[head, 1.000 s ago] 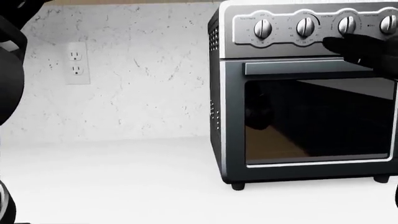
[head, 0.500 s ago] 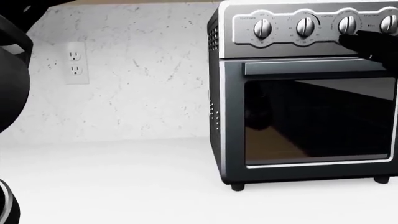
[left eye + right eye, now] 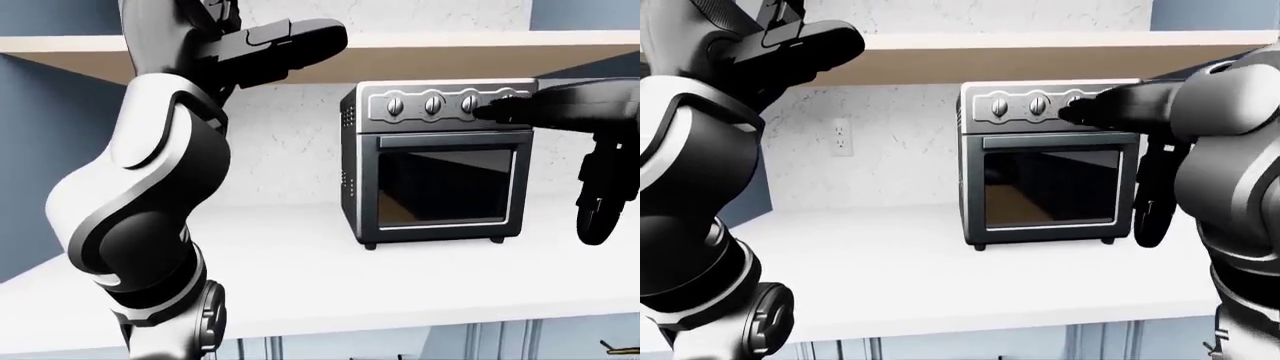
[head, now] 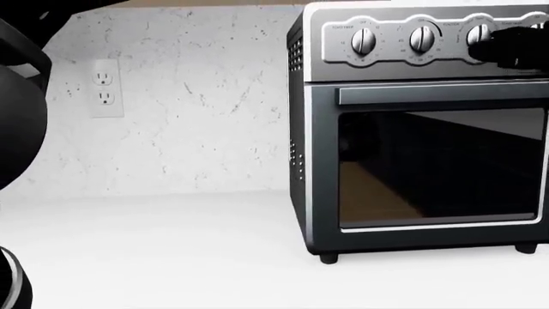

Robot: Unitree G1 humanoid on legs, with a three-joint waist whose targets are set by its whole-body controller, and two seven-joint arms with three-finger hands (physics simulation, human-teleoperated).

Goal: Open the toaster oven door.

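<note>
The silver and black toaster oven [image 4: 420,129] stands on the white counter [image 4: 154,251] with its glass door [image 4: 437,167] shut. A bar handle [image 4: 437,94] runs along the door's top edge, under a row of knobs [image 4: 420,38]. My right hand [image 4: 515,46] is a dark shape against the knob panel at the head view's upper right, above the handle and apart from it; its finger pose is unclear. In the left-eye view my left hand [image 3: 285,41] is raised high to the oven's left, holding nothing that I can see.
A wall outlet [image 4: 105,87] sits on the speckled backsplash left of the oven. A wooden shelf [image 3: 430,56] hangs just above the oven's top. My left arm [image 3: 150,195] fills the left side of the left-eye view.
My right hand has risen slightly at the knob panel, staying near the right edge. The door has stayed shut.
</note>
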